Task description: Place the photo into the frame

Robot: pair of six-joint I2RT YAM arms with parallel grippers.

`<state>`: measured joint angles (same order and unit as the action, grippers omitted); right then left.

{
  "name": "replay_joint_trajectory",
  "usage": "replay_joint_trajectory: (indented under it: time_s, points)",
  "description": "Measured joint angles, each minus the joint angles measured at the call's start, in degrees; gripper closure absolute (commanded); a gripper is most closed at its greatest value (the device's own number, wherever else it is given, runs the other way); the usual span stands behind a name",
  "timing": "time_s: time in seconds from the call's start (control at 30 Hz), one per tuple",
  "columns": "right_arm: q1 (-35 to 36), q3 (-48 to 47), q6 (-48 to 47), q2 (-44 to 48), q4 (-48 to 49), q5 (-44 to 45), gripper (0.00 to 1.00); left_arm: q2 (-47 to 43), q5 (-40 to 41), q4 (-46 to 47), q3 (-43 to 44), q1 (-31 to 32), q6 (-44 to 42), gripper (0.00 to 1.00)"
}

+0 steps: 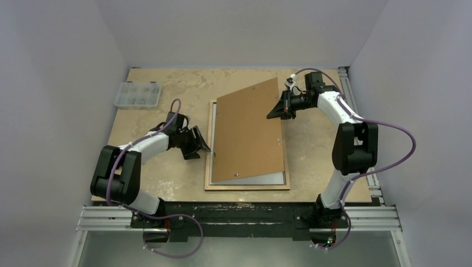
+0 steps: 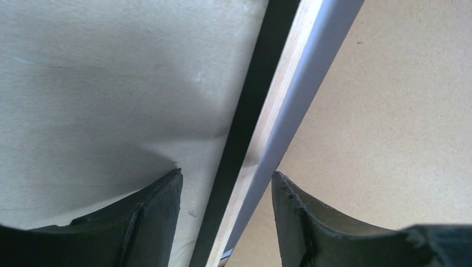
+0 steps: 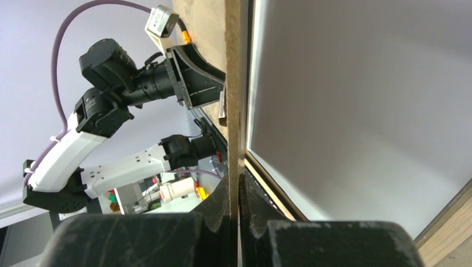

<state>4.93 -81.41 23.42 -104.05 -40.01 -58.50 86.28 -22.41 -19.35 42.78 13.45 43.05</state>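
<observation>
This looks like a robotics lab test cell. Plain pale walls (image 1: pixel 234 28) box in a scuffed tan surface (image 1: pixel 311 161) on three sides. Two white-and-black arms, the left arm (image 1: pixel 139 150) and the right arm (image 1: pixel 348 142), are bolted to aluminium rails (image 1: pixel 378 219) along its near edge and trail purple cables (image 1: pixel 413 144). A clear compartment box (image 1: pixel 137 94) of small parts sits at the far left corner. The right wrist view shows cluttered equipment (image 3: pixel 172 192) beyond.

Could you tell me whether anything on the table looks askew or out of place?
The brown backing board is held tilted over the frame. It is turned so its far corner sticks out past the frame's far side, and a grey wedge inside the frame shows at the near edge. The right gripper is shut on the board's right edge.
</observation>
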Motion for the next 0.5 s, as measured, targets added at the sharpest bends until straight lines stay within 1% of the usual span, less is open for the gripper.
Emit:
replay_joint_trajectory:
  time_s: [0.17, 0.37, 0.5]
  points:
    - [0.0, -1.5, -1.7, -1.5, -2.1, -0.2, 1.0, 1.1, 0.1, -0.3, 0.5, -0.7, -0.9, 0.56]
    - [0.2, -1.6, -3.4, -3.3, -3.8, 0.3, 1.0, 4.6, -0.2, -0.5, 3.3, -0.7, -2.0, 0.58]
    - [0.9, -1.6, -4.1, -4.5, -4.0, 0.8, 1.0, 5.7, -0.4, -0.5, 4.3, -0.7, -2.2, 0.64]
